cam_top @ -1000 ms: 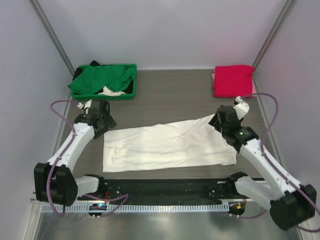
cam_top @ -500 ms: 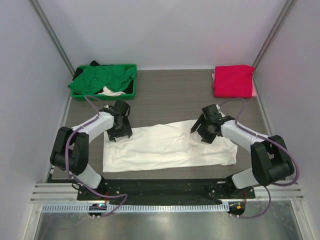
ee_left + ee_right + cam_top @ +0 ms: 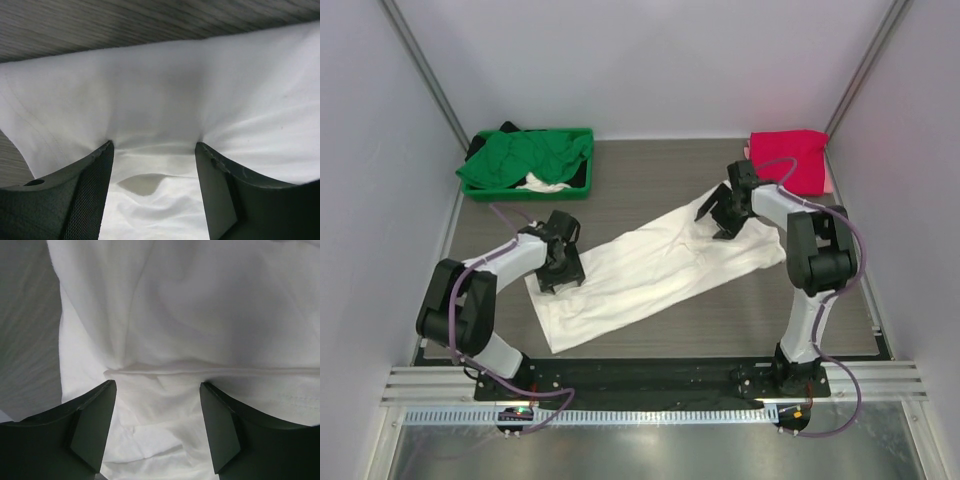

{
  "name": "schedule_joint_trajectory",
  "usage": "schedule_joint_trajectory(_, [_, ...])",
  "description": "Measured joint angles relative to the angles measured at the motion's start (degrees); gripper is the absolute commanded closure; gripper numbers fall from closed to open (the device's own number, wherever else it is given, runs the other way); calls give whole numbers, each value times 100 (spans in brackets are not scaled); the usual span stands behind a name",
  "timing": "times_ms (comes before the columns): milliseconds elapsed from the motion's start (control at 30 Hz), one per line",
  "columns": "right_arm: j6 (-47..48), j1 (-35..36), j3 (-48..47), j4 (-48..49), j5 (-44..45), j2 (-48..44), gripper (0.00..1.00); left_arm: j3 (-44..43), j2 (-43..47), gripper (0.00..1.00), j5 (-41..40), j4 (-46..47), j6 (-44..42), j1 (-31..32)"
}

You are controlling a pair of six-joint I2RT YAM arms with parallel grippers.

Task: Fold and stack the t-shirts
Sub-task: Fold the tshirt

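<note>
A large white t-shirt [image 3: 650, 265] lies folded into a long strip, slanting from near left to far right on the table. My left gripper [image 3: 560, 268] is open and pressed down on the shirt's left end; cloth [image 3: 160, 95] fills the gap between its fingers [image 3: 95, 175]. My right gripper [image 3: 718, 215] is open and pressed on the shirt's far right end, with wrinkled cloth [image 3: 165, 320] between its fingers [image 3: 220, 415]. A folded pink-red t-shirt [image 3: 788, 160] lies at the back right. A green t-shirt [image 3: 525, 160] is heaped in the bin.
A green plastic bin [image 3: 582, 190] stands at the back left with green, white and dark clothes in it. Grey walls close in both sides. A black rail [image 3: 650, 380] runs along the near edge.
The white shirt has swung from lying level to slanting. My right gripper has moved toward the back with the shirt's right end. My left gripper stays on the left end.
</note>
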State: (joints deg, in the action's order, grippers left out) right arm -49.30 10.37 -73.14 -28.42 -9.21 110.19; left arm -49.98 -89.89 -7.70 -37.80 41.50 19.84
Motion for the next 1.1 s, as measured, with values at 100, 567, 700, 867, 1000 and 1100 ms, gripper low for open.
schedule_joint_trajectory(100, [142,42,-1143,-151,-116,800,26,306,289,34,103,203,85,146])
schedule_joint_trajectory(567, [293,590,-5683,389,-422,3818,25,1401,1058,36,1469,2074,2457,2614])
schedule_joint_trajectory(700, [354,726,-5657,1043,-623,3954,25,852,249,38,1703,2472,2916,3209])
schedule_joint_trajectory(867, [535,774,-5683,1486,-761,4072,23,170,-498,36,1878,2697,3104,3574])
schedule_joint_trajectory(1000, [673,785,-5698,1567,-835,4094,23,-92,-525,26,1676,2269,3099,3648])
schedule_joint_trajectory(1100, [761,802,-5698,1611,-881,4092,21,-367,-452,20,1381,1552,2981,3722])
